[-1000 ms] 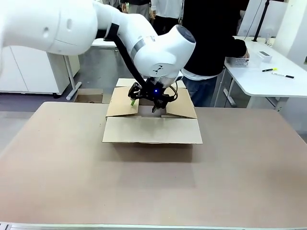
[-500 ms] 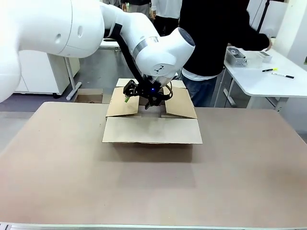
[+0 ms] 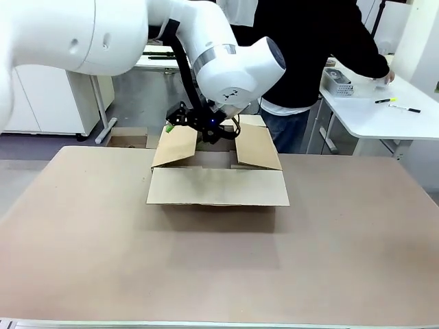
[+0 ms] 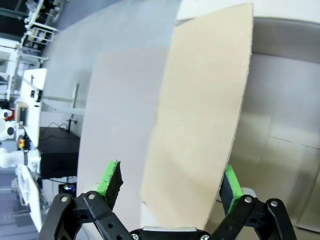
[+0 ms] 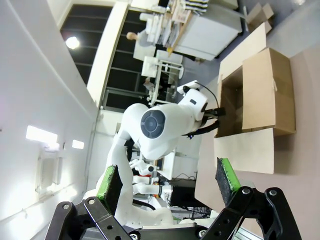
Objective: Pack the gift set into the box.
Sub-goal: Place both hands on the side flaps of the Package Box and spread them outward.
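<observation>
Left gripper (image 4: 170,192) wide, straddling flap of box (image 3: 217,186); interior partly visible. Right gripper (image 5: 167,182) wide, empty.

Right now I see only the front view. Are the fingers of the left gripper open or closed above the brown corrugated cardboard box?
Observer: Open. In the left wrist view the left gripper has its green pads wide apart, clamping nothing.
Operator: Where is the side flap relative to these pads?
Observer: One flap of the brown corrugated cardboard box stands in the gap between them, with its edge close to one pad. I cannot tell if it touches.
Operator: And the right arm? I do not see it.
Observer: The right gripper is open and empty, well away from the box.
</observation>
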`<state>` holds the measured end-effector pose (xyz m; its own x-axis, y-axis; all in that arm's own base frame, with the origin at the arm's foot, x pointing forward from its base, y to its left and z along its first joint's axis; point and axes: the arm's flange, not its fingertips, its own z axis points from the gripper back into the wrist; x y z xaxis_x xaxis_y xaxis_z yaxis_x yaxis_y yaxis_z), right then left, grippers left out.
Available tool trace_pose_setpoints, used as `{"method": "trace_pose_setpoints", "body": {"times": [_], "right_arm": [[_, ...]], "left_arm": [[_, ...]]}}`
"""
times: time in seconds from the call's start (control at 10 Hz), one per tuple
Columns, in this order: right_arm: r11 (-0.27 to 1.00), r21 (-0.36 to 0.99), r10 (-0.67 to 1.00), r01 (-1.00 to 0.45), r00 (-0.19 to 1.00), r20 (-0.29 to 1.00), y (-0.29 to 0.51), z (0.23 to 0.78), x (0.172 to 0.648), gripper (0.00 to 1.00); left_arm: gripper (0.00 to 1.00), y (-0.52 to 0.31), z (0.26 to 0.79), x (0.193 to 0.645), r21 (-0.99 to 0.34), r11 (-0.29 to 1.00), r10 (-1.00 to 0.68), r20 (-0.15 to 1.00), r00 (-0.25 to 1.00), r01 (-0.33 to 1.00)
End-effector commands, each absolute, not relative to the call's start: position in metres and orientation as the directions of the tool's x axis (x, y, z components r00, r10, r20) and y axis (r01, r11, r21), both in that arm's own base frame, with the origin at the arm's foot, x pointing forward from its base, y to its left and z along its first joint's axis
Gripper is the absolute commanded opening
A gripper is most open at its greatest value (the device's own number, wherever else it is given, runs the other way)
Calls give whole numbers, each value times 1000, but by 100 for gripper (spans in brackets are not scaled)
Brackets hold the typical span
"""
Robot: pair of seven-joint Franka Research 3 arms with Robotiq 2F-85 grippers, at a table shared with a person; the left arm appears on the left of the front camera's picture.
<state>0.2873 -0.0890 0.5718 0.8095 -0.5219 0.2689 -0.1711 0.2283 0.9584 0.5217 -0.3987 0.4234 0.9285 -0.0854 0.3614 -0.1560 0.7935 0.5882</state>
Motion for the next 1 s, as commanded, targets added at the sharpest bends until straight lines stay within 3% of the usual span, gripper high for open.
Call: {"method": "trace_pose_setpoints", "body": {"times": [0.0,0.4,0.9], "right_arm": [[222,953,-523,-207,800,295,-89,572,291,100],[222,953,-523,-207,800,295,-89,572,291,100],[222,953,-523,-207,800,295,-89,572,291,100]], "left_arm": [[100,-379,430,508,598,775,-74,409,909,-206],[100,-338,454,507,561,785,-7,434,901,-264],[100,-269,477,507,370,894,93,395,914,-251]]}}
